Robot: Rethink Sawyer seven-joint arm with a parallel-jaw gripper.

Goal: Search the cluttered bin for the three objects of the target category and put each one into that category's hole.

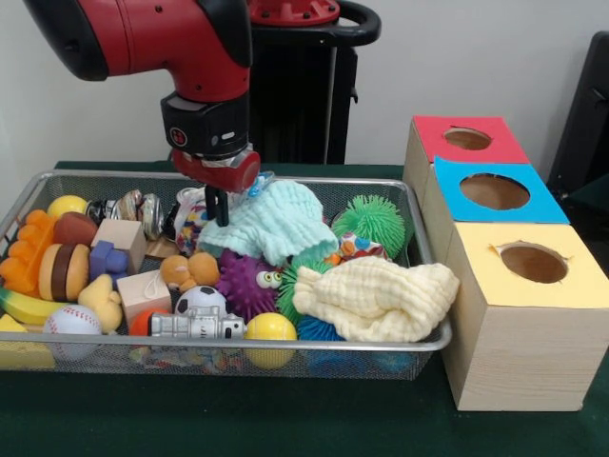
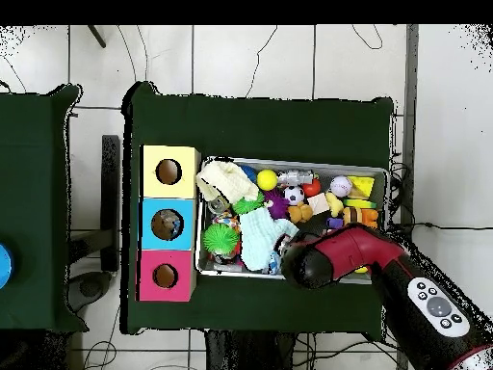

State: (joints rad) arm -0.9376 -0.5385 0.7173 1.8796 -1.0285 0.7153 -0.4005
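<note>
While the gripper (image 1: 221, 202) hangs inside the wire bin (image 1: 430, 345) near its far edge, fingers close together, apparently holding nothing, just beside the light blue cloth (image 1: 276, 224); the yellow cloth (image 1: 376, 300) lies toward the bin's front corner nearest the three-hole box (image 1: 514, 357)

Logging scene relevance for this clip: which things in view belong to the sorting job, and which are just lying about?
Job in hand: hand; wire bin; its toys and cloths; red-topped box; blue-topped box; yellow-topped box.
Lying about: floor cables; side table; blue object at its edge.
</note>
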